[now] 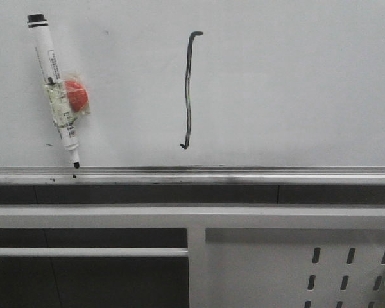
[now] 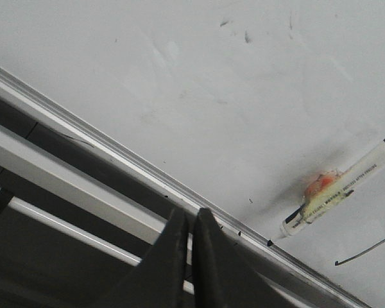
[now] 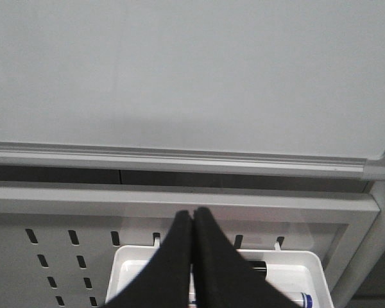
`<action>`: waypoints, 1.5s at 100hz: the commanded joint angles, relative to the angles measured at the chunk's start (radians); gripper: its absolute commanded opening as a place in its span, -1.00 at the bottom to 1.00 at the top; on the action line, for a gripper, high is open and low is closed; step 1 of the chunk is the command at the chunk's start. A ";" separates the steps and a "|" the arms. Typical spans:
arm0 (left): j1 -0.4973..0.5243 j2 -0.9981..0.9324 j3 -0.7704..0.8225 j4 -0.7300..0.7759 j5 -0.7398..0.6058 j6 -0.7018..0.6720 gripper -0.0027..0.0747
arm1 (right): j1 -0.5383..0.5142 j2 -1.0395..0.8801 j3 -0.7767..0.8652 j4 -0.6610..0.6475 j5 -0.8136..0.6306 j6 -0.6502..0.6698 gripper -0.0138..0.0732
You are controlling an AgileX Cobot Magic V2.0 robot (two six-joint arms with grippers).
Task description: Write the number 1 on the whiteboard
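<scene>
**Stroke on the board, both grippers clenched on nothing**

While the whiteboard (image 1: 295, 83) fills the upper half of the front view, its silver tray rail (image 1: 244, 174) runs across the frame just below the middle, and a white perforated frame panel (image 1: 276, 269) sits in the lower right. On the board, slightly left of centre, stands the number 1 (image 1: 188, 90), a thin dark vertical stroke with a small hook at its top and a tick at its bottom. In the upper left a marker (image 1: 55, 90) leans tilted against the board, its dark tip down at the rail, with a red magnet (image 1: 76, 94) taped to its barrel.

Neither arm appears in the front view. In its wrist view the left gripper (image 2: 192, 221) has its fingers pressed together, holding nothing. The right gripper (image 3: 193, 221) is likewise clenched and empty, above a white tray (image 3: 141, 269) at the bottom of that frame.
</scene>
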 commanded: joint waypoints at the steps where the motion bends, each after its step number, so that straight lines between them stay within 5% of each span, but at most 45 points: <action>1: 0.000 -0.021 0.035 -0.022 -0.052 -0.004 -0.98 | -0.007 -0.018 0.014 0.006 -0.019 -0.012 -0.80; 22: 0.000 -0.021 0.035 0.077 -0.067 0.051 -0.98 | -0.007 -0.018 0.014 0.006 -0.019 -0.012 -0.80; 42: 0.000 -0.021 0.035 0.575 -0.129 0.051 -0.98 | -0.007 -0.018 0.014 0.006 -0.019 -0.012 -0.80; 59: 0.000 -0.021 0.035 0.837 -0.086 0.051 -0.98 | -0.007 -0.018 0.014 0.006 -0.019 -0.012 -0.80; 86: -0.029 -0.021 0.035 0.899 -0.035 -0.082 -0.98 | -0.007 -0.018 0.014 0.006 -0.019 -0.012 -0.80; 150: -0.057 -0.021 0.035 0.903 -0.035 -0.082 -0.98 | -0.007 -0.018 0.014 0.006 -0.019 -0.012 -0.80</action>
